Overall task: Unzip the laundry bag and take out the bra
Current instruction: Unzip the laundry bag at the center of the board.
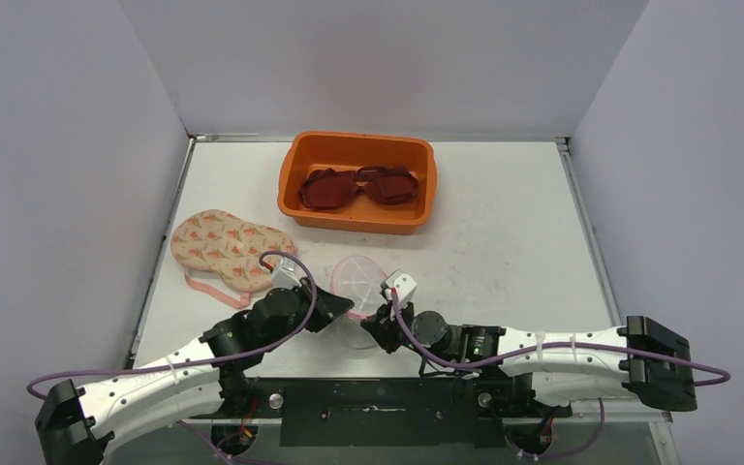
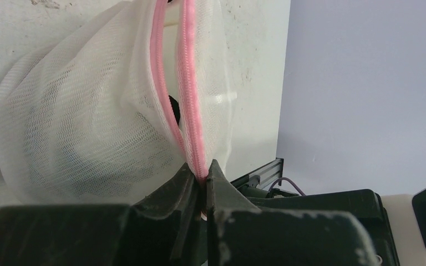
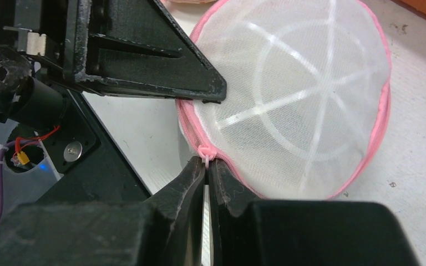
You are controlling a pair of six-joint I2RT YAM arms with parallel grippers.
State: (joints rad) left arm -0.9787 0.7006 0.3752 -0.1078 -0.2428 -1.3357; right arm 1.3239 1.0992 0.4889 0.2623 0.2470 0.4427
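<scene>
At the near edge of the counter (image 1: pixel 504 242) the two arms meet over the laundry bag (image 1: pixel 354 276), a round white mesh pouch edged in pink. The left fingers (image 2: pixel 204 187) are pressed together on the pink zipper (image 2: pixel 187 83) where it runs down to their tips. Just above that pinch the two pink sides of the zipper stand slightly apart, and something dark shows in the gap. A dark shape also shows through the mesh, too blurred to name. The right fingers (image 3: pixel 206 170) come in from the other side and pinch the small pink zipper pull (image 3: pixel 205 151) at the bag's rim, close beside the left arm's fingertip.

Farther back and to the left lies a flower-patterned bra (image 1: pixel 223 244) with pink straps, flat on the counter and apart from the bag. Farthest off, an orange bin (image 1: pixel 295 179) sits near the back wall – inside it rests a dark red bra (image 1: pixel 358 186).
</scene>
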